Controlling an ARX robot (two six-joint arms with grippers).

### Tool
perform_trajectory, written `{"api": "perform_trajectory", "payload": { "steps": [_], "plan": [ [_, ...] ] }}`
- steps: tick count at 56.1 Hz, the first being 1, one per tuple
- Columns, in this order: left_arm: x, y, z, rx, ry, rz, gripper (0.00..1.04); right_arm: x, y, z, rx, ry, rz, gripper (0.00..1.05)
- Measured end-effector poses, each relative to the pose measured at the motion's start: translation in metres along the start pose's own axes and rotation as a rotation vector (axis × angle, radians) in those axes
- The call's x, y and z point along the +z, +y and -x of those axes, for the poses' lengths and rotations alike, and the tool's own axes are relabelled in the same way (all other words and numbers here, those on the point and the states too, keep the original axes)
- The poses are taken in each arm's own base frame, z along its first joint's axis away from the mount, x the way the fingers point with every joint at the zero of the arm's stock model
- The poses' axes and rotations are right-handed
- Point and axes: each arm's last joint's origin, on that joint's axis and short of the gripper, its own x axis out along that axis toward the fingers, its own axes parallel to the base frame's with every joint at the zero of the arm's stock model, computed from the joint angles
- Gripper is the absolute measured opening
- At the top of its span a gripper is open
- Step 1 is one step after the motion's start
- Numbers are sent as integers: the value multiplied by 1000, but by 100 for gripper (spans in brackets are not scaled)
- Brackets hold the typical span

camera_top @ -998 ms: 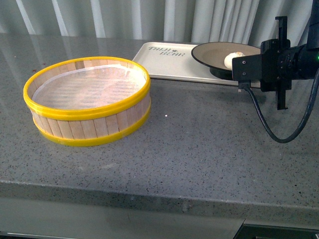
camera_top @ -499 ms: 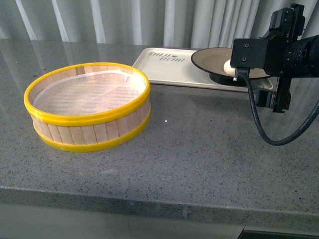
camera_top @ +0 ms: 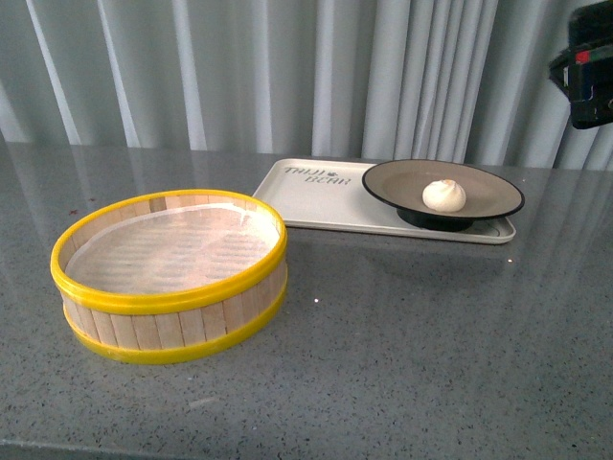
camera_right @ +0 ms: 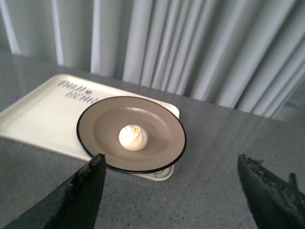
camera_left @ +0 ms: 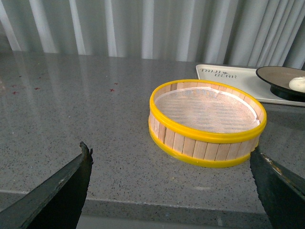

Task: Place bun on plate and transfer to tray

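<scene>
The cream-white bun [camera_top: 444,195] [camera_right: 133,137] [camera_left: 298,84] sits in the middle of the brown black-rimmed plate [camera_top: 488,187] [camera_right: 105,138] [camera_left: 274,76]. That plate stands on the right end of the cream tray [camera_top: 326,196] [camera_right: 43,114] [camera_left: 228,78], overhanging its corner. My right gripper [camera_right: 171,169] hangs open above the counter, back from the plate, holding nothing; only a dark part of its arm [camera_top: 586,77] shows at the top right of the front view. My left gripper [camera_left: 169,160] is open and empty near the counter's front edge, short of the steamer basket.
A yellow-rimmed wooden steamer basket [camera_top: 172,273] [camera_left: 207,121] with a white liner stands on the grey speckled counter [camera_top: 402,335], left of the tray. Pale curtains [camera_top: 287,77] hang behind the counter.
My right arm has risen and pulled away to the upper right, out of most of the front view, leaving the plate and bun uncovered on the tray. The view has tilted upward.
</scene>
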Motion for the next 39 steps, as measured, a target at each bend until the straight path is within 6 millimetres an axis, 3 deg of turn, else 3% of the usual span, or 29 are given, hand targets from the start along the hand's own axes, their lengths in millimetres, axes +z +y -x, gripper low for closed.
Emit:
{"api": "perform_trajectory", "payload": {
  "steps": [5, 25, 39],
  "plan": [
    [0, 0, 0, 3, 0, 0, 98, -23, -5, 21, -20, -49, -100, 63],
    [0, 0, 0, 3, 0, 0, 98, -67, -18, 79, -21, -52, -152, 2],
    [0, 0, 0, 3, 0, 0, 98, -85, -27, 106, -7, -58, -156, 2]
  ]
}}
